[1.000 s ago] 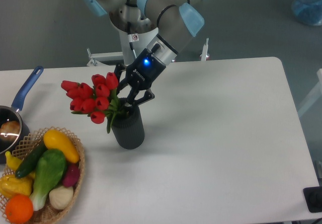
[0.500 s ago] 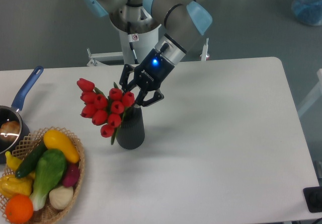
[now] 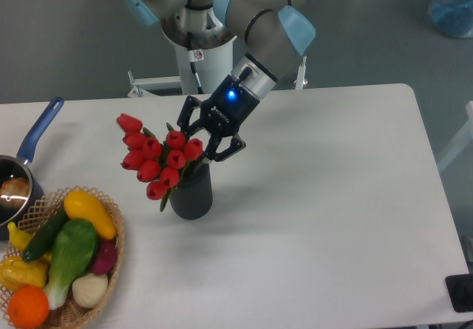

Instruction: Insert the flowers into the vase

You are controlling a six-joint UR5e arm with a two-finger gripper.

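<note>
I read the gripper (image 3: 209, 138) as spread open, probably gripping nothing, since the flowers (image 3: 158, 157) already lean, stems down, in the vase (image 3: 191, 192).

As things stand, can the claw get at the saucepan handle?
Probably yes: the claw looks open above the vase, though the red tulips lie between it and the blue handle.
</note>
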